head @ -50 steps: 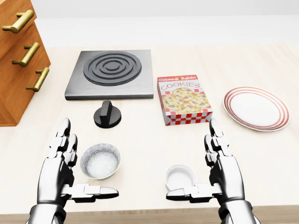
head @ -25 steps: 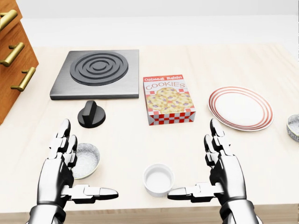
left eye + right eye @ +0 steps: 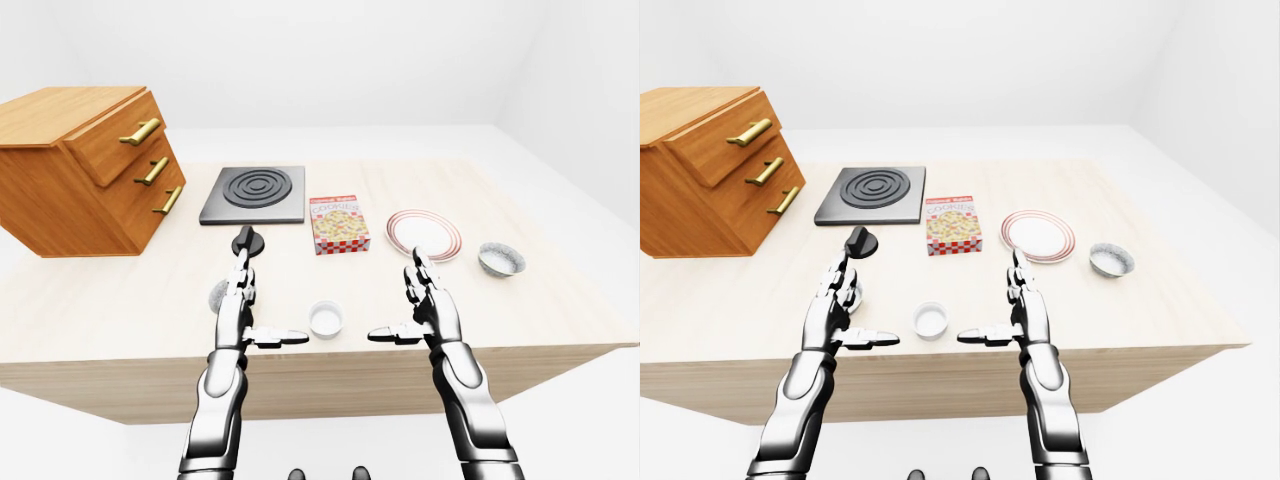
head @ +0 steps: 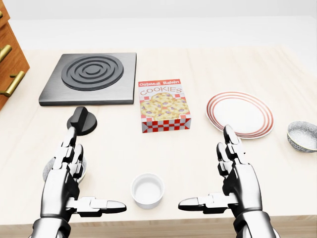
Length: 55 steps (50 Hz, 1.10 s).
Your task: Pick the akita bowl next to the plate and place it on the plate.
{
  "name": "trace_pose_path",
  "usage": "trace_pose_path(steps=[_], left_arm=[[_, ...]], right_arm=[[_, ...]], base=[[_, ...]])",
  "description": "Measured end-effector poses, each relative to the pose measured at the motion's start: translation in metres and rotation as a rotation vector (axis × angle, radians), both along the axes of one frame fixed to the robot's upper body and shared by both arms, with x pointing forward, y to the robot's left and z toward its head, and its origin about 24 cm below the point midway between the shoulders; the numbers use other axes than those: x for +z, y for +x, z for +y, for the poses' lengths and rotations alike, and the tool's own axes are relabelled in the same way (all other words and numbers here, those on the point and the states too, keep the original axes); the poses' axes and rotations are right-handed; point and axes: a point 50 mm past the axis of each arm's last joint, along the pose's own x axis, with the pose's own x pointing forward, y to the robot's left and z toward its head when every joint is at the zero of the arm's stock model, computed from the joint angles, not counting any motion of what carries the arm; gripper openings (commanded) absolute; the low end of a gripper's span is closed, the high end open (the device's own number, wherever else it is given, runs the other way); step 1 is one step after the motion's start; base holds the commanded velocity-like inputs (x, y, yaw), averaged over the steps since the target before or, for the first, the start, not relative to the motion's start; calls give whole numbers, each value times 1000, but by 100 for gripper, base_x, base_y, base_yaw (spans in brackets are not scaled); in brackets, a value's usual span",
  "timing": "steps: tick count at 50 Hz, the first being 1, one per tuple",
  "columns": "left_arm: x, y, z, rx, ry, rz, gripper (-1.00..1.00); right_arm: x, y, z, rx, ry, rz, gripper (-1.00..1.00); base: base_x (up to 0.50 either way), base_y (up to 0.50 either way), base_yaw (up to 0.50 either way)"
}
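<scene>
Grey and speckled, the bowl [image 4: 302, 135] I want sits upright on the table [image 4: 198, 64] just to the right of the plate [image 4: 240, 115] in the head view, close to its striped rim but not touching it. The plate is bare, so nothing has been placed yet.

My right hand [image 4: 240, 184] hovers low over the table below the plate, fingers straight and spread, thumb pointing inward, holding nothing. It is the nearer hand, so I judge it should do the picking, though the bowl lies off to its right, so it has some way to go.

My left hand [image 4: 62, 186] is spread the same way and also empty. A second bowl [image 3: 216, 295] of similar look sits half hidden behind its fingers; being well apart from the plate, it is not the one named. A ramekin [image 4: 147, 190] stands between my hands, and I should clear it when I reach.
</scene>
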Motion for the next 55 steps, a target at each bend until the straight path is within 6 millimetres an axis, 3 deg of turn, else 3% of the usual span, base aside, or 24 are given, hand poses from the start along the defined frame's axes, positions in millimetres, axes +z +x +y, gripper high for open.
trace_pose_path(steps=[19, 55], left_arm=[[-3, 1, 0, 2, 9, 11, 100], [-5, 2, -1, 1, 21, 16, 100]], right_arm=[[10, 1, 1, -9, -1, -27, 100], [12, 5, -4, -22, 11, -33, 100]], base=[[1, 0, 0], [41, -15, 0]])
